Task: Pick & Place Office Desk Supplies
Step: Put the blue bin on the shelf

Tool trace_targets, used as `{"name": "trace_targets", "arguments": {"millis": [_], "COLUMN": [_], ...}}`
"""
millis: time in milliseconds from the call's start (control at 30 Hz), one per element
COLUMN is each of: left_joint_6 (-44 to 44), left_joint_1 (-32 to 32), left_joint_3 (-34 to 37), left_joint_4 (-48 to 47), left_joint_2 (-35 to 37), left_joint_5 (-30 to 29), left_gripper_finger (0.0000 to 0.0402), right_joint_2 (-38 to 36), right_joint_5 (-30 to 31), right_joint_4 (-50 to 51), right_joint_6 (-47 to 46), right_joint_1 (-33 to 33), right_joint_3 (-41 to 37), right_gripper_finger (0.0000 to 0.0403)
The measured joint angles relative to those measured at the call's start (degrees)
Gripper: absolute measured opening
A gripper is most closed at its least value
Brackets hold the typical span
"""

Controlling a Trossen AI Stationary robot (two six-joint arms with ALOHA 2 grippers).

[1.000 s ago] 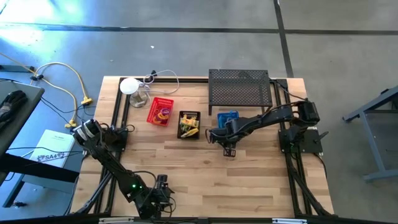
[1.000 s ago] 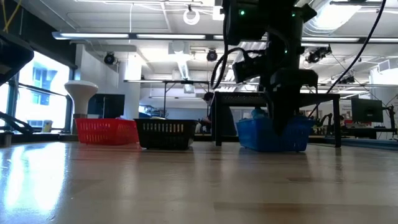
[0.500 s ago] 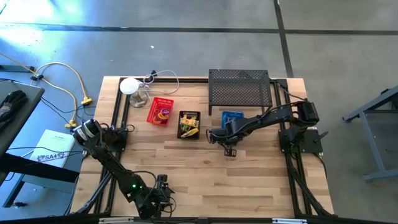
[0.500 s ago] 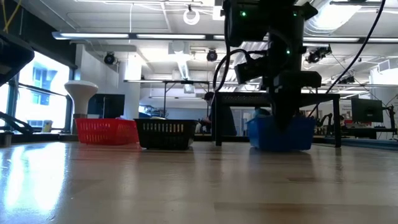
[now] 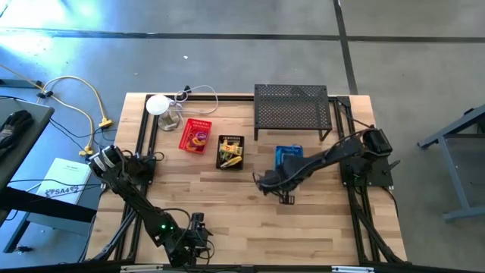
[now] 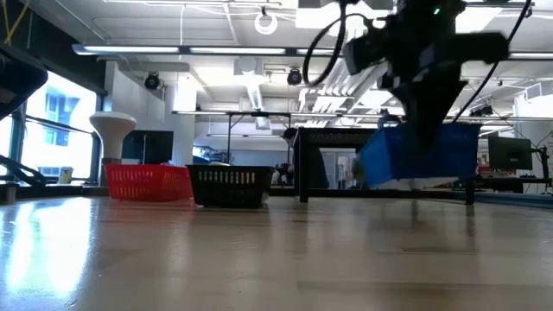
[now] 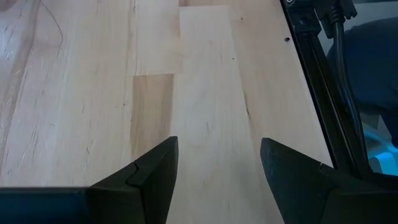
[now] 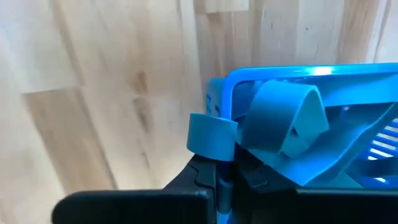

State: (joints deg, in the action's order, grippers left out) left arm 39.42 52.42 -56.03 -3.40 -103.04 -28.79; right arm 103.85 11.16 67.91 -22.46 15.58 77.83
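Observation:
A blue basket with blue pieces in it hangs off the table in the low view. My right gripper is shut on its rim, right of the table's middle. A red basket of small coloured rings and a black basket of yellow-and-black pieces stand on the table toward the far left. My left gripper waits open over bare wood at the near edge. My right gripper pinches the blue basket's rim between its two fingers, one inside the wall and one outside. The fingers come from above, pointing steeply down. The basket hangs below them, clear of the table and slightly tilted.
A black wire-mesh shelf stands at the far edge, just beyond the blue basket. A white round object with a cable sits at the far left corner. Bare wood lies across the near half of the table.
My right gripper has risen and swung toward the table's near edge with the blue basket. The basket stood on the table by the shelf; now it hangs clear of the wood, slightly tilted, farther from the shelf.

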Motion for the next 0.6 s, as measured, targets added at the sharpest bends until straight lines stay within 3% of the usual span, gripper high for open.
{"name": "trace_targets", "arguments": {"millis": [467, 600], "left_joint_6": [2.5, 1.8], "left_joint_1": [0.0, -0.4], "left_joint_3": [0.0, 0.0], "left_joint_4": [0.2, 0.6], "left_joint_2": [0.0, 0.0], "left_joint_5": [0.0, 0.0], "left_gripper_finger": [0.0220, 0.0220], "right_joint_2": [0.0, -3.5], "right_joint_5": [3.9, 4.0], "right_joint_4": [21.7, 21.9], "right_joint_6": [-13.6, -12.3], "right_joint_1": [10.3, 12.1], "right_joint_3": [10.4, 11.0], "right_gripper_finger": [0.0005, 0.0005]}}
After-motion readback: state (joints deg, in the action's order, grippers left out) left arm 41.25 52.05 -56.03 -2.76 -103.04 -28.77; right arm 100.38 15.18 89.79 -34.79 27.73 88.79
